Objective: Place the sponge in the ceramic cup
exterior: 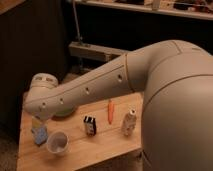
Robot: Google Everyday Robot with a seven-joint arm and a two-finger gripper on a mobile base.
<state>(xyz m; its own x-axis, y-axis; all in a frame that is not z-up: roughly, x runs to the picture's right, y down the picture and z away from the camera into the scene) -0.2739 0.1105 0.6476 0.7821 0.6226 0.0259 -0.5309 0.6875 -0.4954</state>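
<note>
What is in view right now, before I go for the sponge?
table: one, light wood, lower middle
sponge: one, light blue with a yellowish side, left end of the table
cup: one, white, just right of the sponge, near the front edge
bowl: one, green, behind the cup, mostly hidden by the arm
box: one, black and white, mid-table
carrot-shaped thing: one, orange, right of the box
bottle: one, pale, upright, further right
arm: one, off-white, reaching right to left over the table
gripper: one, open, hanging right above the sponge
</note>
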